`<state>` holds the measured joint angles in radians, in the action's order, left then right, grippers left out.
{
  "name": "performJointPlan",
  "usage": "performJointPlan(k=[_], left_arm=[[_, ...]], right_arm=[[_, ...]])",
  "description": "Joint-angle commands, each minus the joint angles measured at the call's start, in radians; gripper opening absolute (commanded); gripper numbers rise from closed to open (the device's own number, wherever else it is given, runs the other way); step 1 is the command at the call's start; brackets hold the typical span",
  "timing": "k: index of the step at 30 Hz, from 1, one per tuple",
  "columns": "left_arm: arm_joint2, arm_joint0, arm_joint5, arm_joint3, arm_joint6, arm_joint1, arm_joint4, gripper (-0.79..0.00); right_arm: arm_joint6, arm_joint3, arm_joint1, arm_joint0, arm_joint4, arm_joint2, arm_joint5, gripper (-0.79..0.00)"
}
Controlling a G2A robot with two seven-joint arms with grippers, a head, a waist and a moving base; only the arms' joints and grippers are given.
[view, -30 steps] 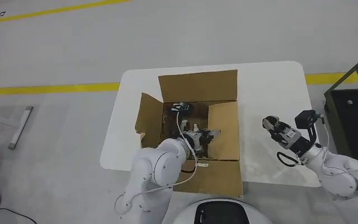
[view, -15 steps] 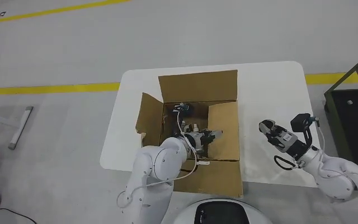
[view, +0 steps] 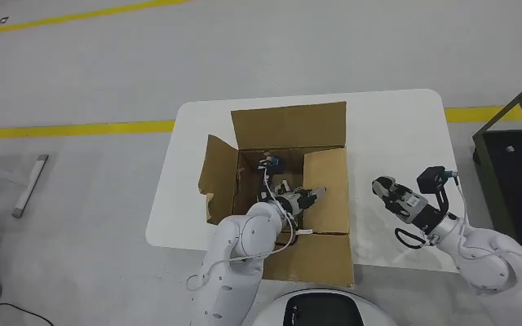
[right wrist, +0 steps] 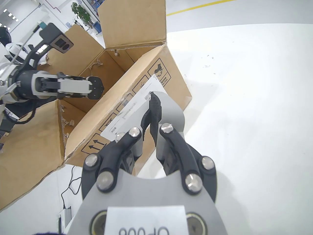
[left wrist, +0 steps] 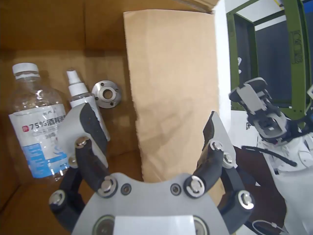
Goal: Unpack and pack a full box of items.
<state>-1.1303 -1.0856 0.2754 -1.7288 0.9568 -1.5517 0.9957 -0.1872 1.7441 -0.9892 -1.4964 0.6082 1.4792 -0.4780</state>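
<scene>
The white desk [view: 391, 122] carries one large cardboard box [view: 289, 126]. The box stands open in the middle, nearer the desk's left edge than its right. Its far flap lies back toward the far edge, and its near flap [view: 314, 259] hangs out past the near edge. The flap [view: 326, 189] on the side facing the right arm is folded in over the opening. A white label [right wrist: 137, 103] is stuck on the outer wall below it.

Three things lie on the box floor, close side by side. The largest is a clear plastic bottle [left wrist: 36, 123] with a white cap and a blue-and-white label. Just beside it is a slim white spray bottle [left wrist: 78, 86]. Next to the spray bottle's neck is a small round metal flange [left wrist: 106, 94] with a centre bore and bolt holes.

The left pincer [left wrist: 151, 113] hangs in the box opening, spread wide and empty. In the left wrist view the folded-in flap shows in the gap between its fingers, and one finger [left wrist: 93, 121] overlaps the spray bottle's lower part.

The right pincer [right wrist: 152, 106] is above bare desk between the box and the right edge, pointing at the labelled wall. Its fingers are pressed together with nothing between them.
</scene>
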Motion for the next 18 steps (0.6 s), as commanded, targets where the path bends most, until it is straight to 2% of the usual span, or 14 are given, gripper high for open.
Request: performJointPlan(k=[1, 8, 18], left_arm=[[-0.002, 0.005, 0.02, 0.018, 0.0, -0.002, -0.027, 0.0], [-0.017, 0.018, 0.037, 0.052, 0.042, -0.005, -0.175, 0.0], [-0.039, 0.015, 0.046, 0.054, 0.043, -0.004, -0.344, 0.0]], right_arm=[[-0.001, -0.001, -0.002, 0.003, 0.0, -0.009, -0.001, -0.785], [-0.009, -0.015, -0.011, 0.025, -0.007, -0.051, -0.009, -0.785], [-0.016, -0.038, -0.021, 0.059, -0.016, -0.089, -0.016, -0.785]])
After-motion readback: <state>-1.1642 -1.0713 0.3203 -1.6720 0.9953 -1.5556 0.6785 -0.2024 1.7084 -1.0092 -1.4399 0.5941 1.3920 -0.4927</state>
